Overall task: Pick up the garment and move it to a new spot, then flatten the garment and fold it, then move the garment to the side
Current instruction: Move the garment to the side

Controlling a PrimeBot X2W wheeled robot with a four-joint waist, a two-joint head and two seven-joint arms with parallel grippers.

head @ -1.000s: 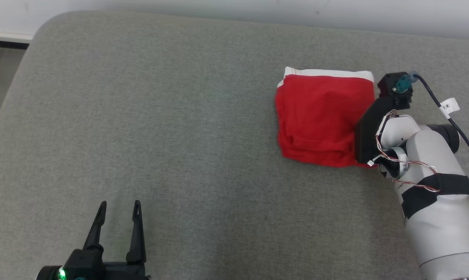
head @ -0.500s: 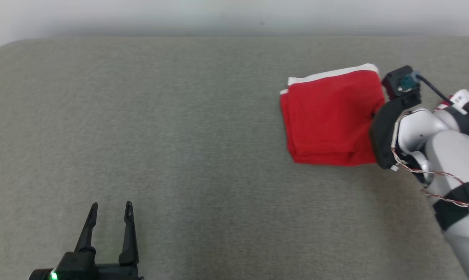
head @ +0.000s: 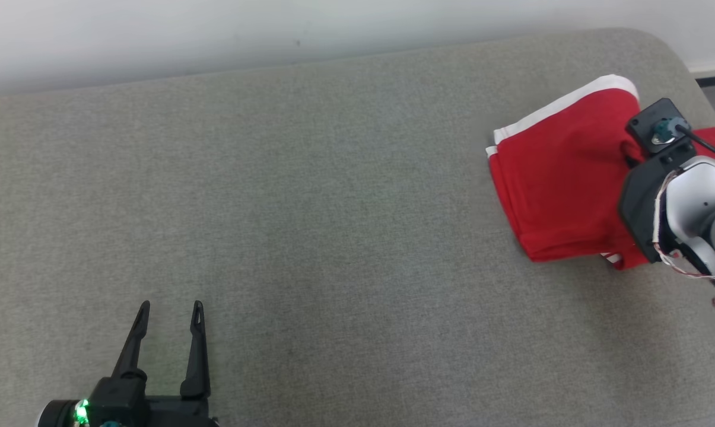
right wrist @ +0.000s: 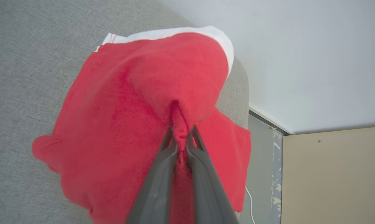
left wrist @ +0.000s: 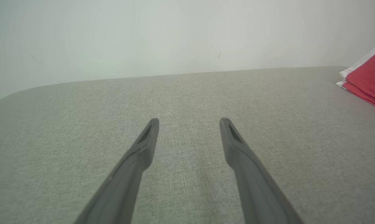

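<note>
Folded red garment [head: 562, 178] now bunched at pinch, dragged near right end of grey cushion [head: 333, 207] (camera turned too). Right gripper [right wrist: 181, 132] clenched on fold; left gripper [head: 171, 305] spread, idle. Side move likely underway.

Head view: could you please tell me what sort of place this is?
Probably an indoor lab or test room: a broad grey fabric-padded table with rounded corners, a bare pale wall behind it, and a plain beige panel past its end.

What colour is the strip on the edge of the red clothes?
White. The strip on the garment shows best in the right wrist view.
</note>
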